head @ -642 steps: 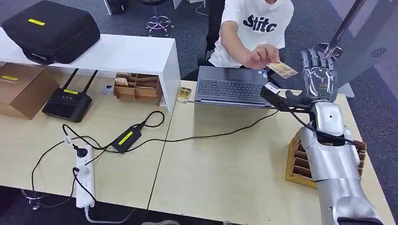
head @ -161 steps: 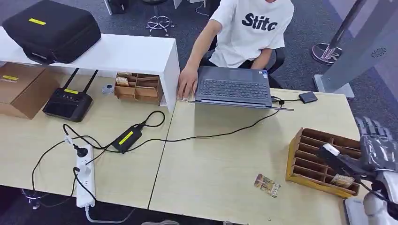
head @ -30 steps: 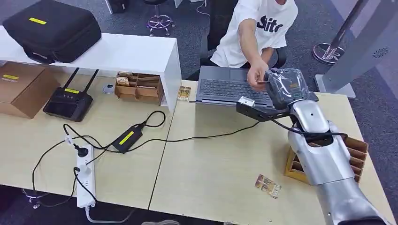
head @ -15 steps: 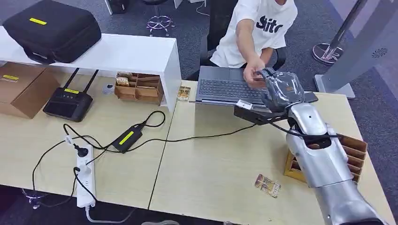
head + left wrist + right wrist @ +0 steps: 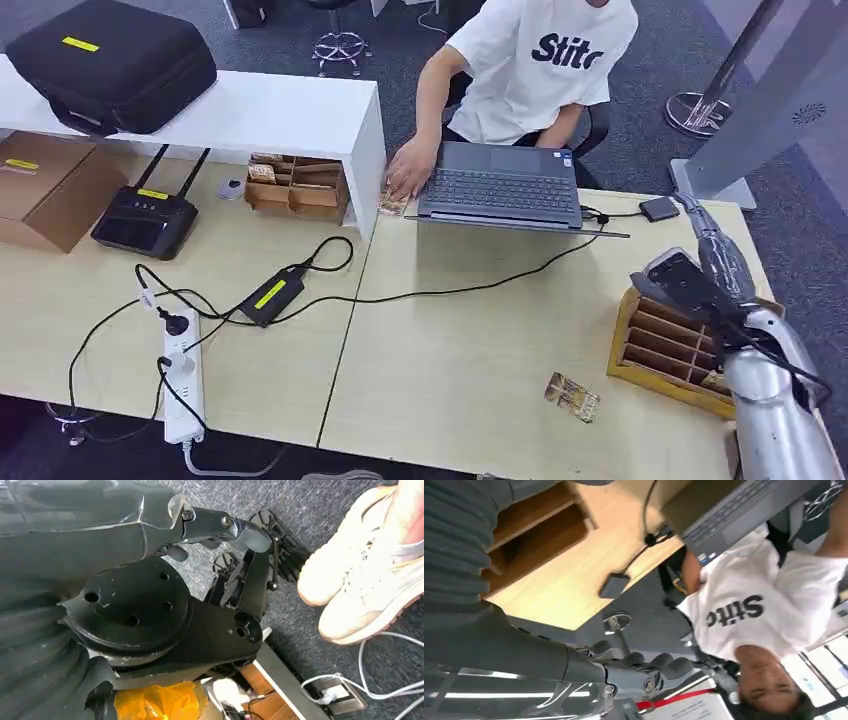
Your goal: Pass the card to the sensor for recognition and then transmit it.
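The right hand [image 5: 712, 248] has drawn back from the person to above the wooden rack [image 5: 668, 345] at the bench's right edge, fingers extended, holding nothing. The handover looks done; another card [image 5: 571, 395] lies near the front edge.

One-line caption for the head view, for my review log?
Right hand raised empty over the wooden organizer; a card lies on the table; person's hand beside the laptop.

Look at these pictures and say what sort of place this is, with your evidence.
Probably an office workspace: a person works at a laptop on light wooden desks, with a router, a power strip and carpet floor.
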Robot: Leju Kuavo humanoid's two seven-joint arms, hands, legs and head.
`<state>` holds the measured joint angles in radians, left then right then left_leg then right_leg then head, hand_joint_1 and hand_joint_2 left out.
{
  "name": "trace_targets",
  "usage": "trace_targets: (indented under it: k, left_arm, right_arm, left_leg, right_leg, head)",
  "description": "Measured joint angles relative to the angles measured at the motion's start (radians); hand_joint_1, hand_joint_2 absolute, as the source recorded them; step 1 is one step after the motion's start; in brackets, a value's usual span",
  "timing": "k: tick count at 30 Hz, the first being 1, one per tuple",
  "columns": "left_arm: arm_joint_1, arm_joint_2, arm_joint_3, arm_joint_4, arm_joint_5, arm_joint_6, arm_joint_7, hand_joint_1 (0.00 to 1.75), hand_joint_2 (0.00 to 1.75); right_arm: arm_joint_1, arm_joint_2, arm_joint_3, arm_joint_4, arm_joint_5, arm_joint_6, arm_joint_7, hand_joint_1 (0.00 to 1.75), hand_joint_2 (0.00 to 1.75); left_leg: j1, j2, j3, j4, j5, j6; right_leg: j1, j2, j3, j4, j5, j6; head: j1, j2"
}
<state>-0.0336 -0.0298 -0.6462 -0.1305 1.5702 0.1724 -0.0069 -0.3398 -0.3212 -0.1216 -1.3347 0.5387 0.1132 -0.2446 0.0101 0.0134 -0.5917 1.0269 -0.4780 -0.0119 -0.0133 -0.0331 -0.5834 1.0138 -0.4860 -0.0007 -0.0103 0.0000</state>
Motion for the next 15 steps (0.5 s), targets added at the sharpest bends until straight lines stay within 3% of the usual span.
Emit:
trace_targets:
  k: [6,9,12,15]
  left_arm:
    - [-0.001,-0.004,0.014,0.000,0.000,0.007,-0.003,0.00,1.75]
    - [0.001,-0.008,0.027,0.000,0.000,0.014,-0.005,0.00,1.75]
    - [0.001,-0.010,0.030,0.000,0.000,0.016,-0.006,0.00,1.75]
    - [0.001,-0.010,0.031,0.000,0.000,0.016,-0.006,0.00,1.75]
  right_arm:
    - [0.075,-0.011,-0.120,-0.054,-0.075,0.004,0.000,0.00,1.75]
    - [0.118,-0.013,-0.244,-0.077,-0.219,0.059,-0.020,0.00,1.75]
    - [0.142,-0.013,-0.409,-0.076,-0.423,0.165,-0.027,0.00,1.75]
    - [0.155,-0.018,-0.571,-0.048,-0.530,0.226,-0.035,0.00,1.75]
  left_leg:
    - [0.000,0.000,0.002,0.000,0.000,0.000]
    - [0.000,0.000,0.001,0.000,0.000,0.000]
    - [0.000,0.000,0.001,0.000,0.000,0.000]
    - [0.000,0.000,0.001,0.000,-0.001,0.002]
  right_leg:
    - [0.000,0.000,0.000,0.000,0.000,0.000]
    - [0.000,0.000,0.000,0.000,0.000,0.000]
    - [0.000,0.000,0.000,0.000,-0.001,0.001]
    - [0.000,-0.001,0.000,-0.001,-0.001,0.001]
  head:
    - [0.000,0.000]
    - [0.000,0.000]
    - [0.000,0.000]
    - [0.000,0.000]
